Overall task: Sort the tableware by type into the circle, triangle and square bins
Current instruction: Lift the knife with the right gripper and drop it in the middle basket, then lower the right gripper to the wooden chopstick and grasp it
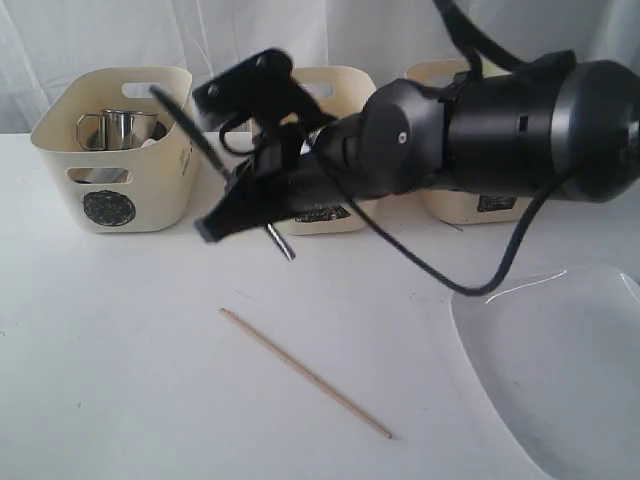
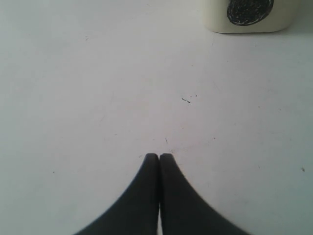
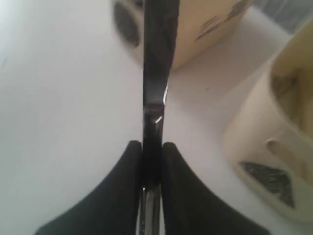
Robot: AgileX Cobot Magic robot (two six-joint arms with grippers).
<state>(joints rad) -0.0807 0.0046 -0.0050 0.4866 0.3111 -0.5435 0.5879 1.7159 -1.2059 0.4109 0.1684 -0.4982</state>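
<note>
Jaws: right gripper (image 3: 152, 147) clamps a steel utensil (image 3: 155, 83), hanging near the triangle bin (image 3: 247, 142) | left gripper (image 2: 159, 157) pinched closed, empty, above table (image 2: 73, 73) | tip: raise utensil over rim, centre, then let go | chopstick (image 1: 305, 372) lies on table.

No words legible — a dark circle emblem (image 1: 108, 209) on one bin (image 1: 60, 170), a triangle (image 3: 269, 182) on another bin (image 3: 249, 132)

The exterior camera looks down across the white table (image 1: 120, 380) toward a row of cream plastic bins (image 1: 345, 85), with the black right arm (image 1: 500, 130) close to its lens. The left wrist camera faces bare tabletop past the black left gripper (image 2: 159, 155). The right wrist camera sights closely along the right gripper (image 3: 151, 144) and its slim steel utensil (image 3: 154, 73). All three views share the circle-marked bin (image 1: 60, 170).
</note>
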